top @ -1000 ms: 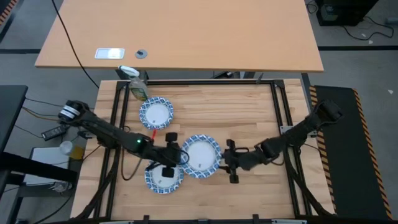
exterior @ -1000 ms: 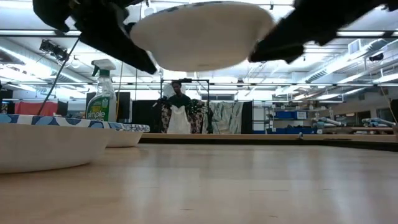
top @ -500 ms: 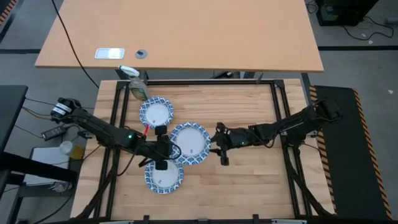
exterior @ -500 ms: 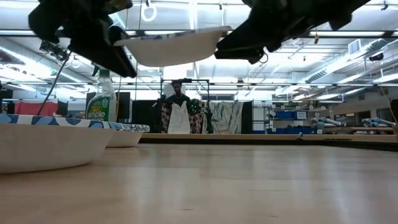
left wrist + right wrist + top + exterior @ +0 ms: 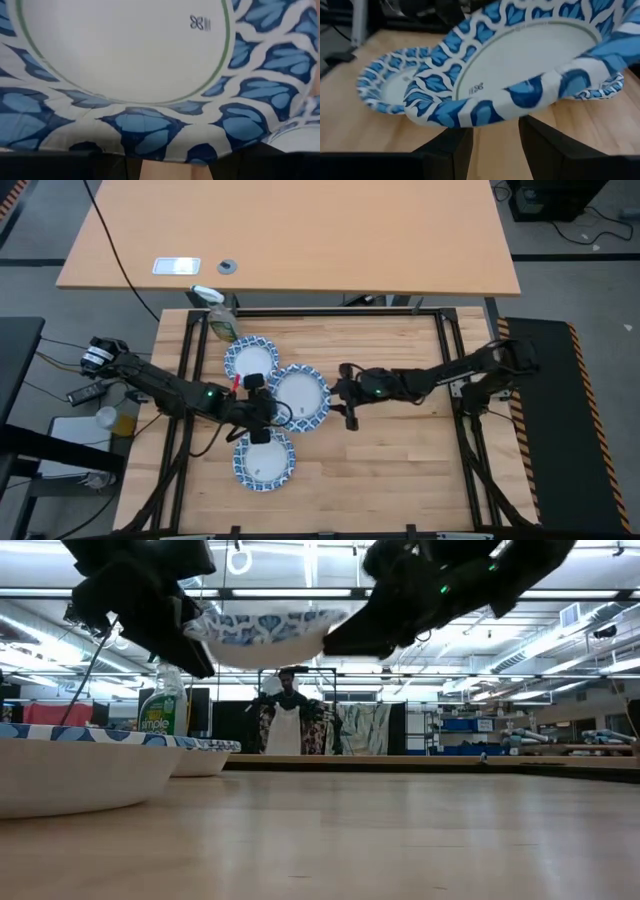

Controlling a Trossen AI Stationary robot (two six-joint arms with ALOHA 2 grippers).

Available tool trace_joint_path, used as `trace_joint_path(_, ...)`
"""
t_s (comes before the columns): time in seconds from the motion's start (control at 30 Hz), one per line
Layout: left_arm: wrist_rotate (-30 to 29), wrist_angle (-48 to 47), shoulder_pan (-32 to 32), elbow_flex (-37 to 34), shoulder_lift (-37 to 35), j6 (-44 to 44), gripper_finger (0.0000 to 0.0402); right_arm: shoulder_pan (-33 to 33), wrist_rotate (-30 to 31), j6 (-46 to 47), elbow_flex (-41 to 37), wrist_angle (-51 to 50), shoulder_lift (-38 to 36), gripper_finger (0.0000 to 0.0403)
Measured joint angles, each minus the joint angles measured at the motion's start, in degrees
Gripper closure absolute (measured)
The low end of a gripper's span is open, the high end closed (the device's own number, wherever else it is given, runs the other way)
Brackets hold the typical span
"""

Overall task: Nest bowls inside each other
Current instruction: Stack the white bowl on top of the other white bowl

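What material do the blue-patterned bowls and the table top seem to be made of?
The held bowl looks like thin paper, matte: its rim buckles where the right gripper pinches it. The table top looks like pale wood with visible plank seams, though it could be laminate.

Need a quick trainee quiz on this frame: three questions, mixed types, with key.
1. True or false: the raised bowl rests on the table.
2. The spray bottle is: A) upright by the table's far-left corner; B) inside a bowl; C) lying at the near edge.
3. Which arms hold the raised bowl?
Key: 1 false; 2 A; 3 both, one on each side of its rim.
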Motion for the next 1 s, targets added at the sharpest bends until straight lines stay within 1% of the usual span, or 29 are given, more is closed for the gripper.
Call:
trace_joint_path(0.17, -1.82, -4.36, -0.02, -1.4, -1.4, -4.03, 0.0222, -1.9, -1.3, -3.08, 4.24, 0.0, 4.81, 0.0235)
trace_joint_path(0.4, -3.49, -5.11, 0.06, -5.89, -8.43, -7.84, 0.0222, -6.26, -7.02, -5.22, 10.2, 0.6, 9.62, 0.0235)
trace_joint_path(0.53, -4.93, -6.78, 1.33, -7.44, -12.86, -8.58, 0.0222, -8.7, -10.11, -6.4, 14.19, 0.42, 13.81, 0.0235)
trace_joint_path(0.73, -5.22, -10.56, 4.54, -9.23, -17.58, -9.24, 0.0222, -12.06, -14.53, -7.87, 20.95, 0.07, 20.09, 0.0235)
trace_joint_path(0.83, -5.27, -14.32, 5.8, -9.98, -18.96, -11.72, 0.0222, -13.77, -16.44, -8.71, 23.72, -1.04, 22.26, 0.0235)
trace_joint_path(0.93, -6.31, -18.86, 6.56, -10.63, -19.97, -16.02, 0.0222, -15.85, -19.18, -9.05, 25.84, -1.08, 23.83, 0.0235)
trace_joint_path(1.0, -6.5, -19.86, 6.96, -10.83, -20.4, -18.72, 0.0222, -17.12, -20.79, -8.61, 27.47, -0.97, 24.87, 0.0235)
